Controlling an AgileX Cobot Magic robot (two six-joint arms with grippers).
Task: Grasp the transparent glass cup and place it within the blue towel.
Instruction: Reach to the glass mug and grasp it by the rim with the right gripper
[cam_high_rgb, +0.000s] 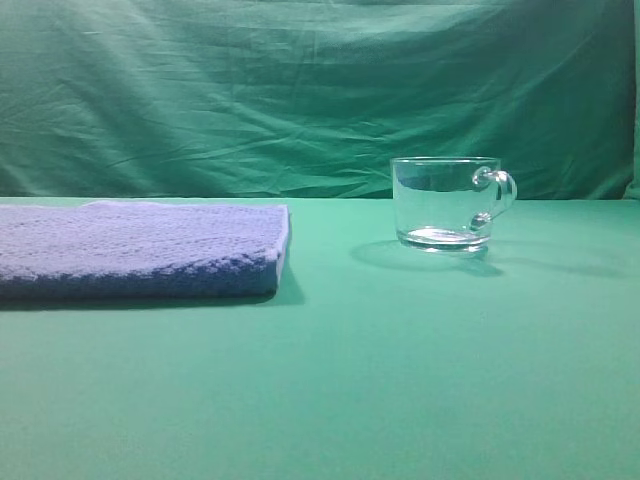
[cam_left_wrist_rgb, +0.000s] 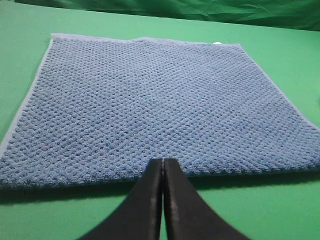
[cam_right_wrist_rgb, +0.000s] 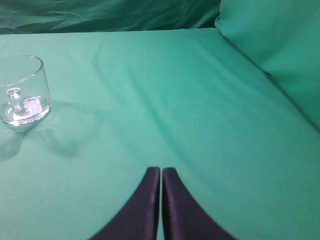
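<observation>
The green cloth (cam_high_rgb: 400, 380) covers the table. The blue towel (cam_high_rgb: 140, 245) lies flat at the left, its long axis running left to right. The glass cup (cam_high_rgb: 445, 203) stands upright well to its right, handle pointing right (empty, apart from both arms). The left gripper (cam_left_wrist_rgb: 163, 162) and right gripper (cam_right_wrist_rgb: 161, 171) have fingers pressed together, holding nothing.

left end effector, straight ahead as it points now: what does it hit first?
Likely the near edge of the blue towel. The left end effector, shut, points straight at it in its wrist view, with green tablecloth below. The height above the table is unclear, so it could pass over.
</observation>
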